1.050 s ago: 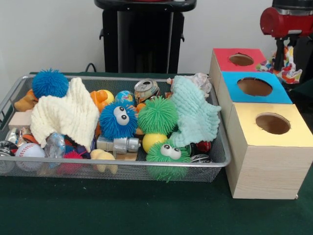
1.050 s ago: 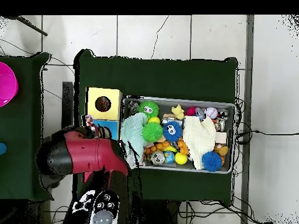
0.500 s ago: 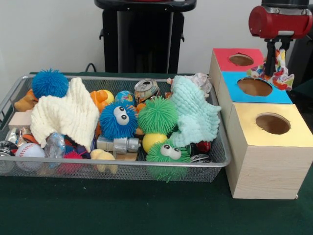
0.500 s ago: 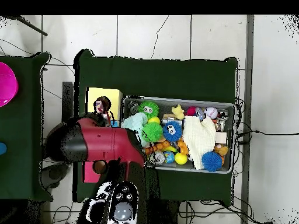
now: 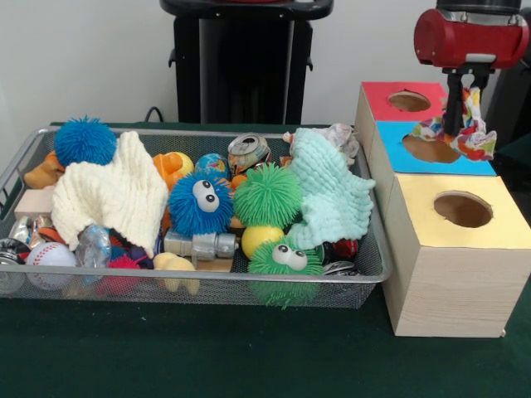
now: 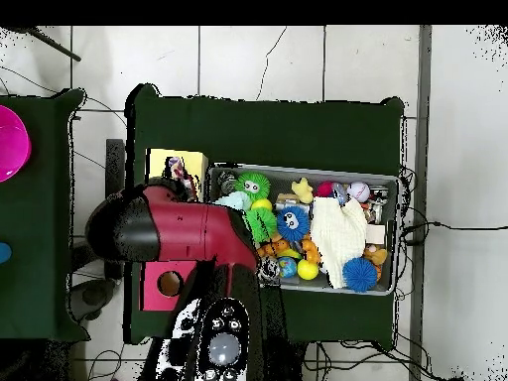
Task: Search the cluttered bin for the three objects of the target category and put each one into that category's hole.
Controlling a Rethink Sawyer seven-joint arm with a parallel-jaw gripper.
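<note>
Front view: green tablecloth [image 5: 207, 348], white wall [image 5: 83, 58] behind.

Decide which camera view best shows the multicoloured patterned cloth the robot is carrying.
The front view: the multicoloured patterned cloth hangs clear from the pincer over the yellow-topped box. Overhead, the red arm hides nearly all of it.

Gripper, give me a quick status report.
Gripper shut on patterned cloth. Cloth hangs over yellow box, at its hole. Two more cloths, cream and mint, in the bin. Nothing in the way.
</note>
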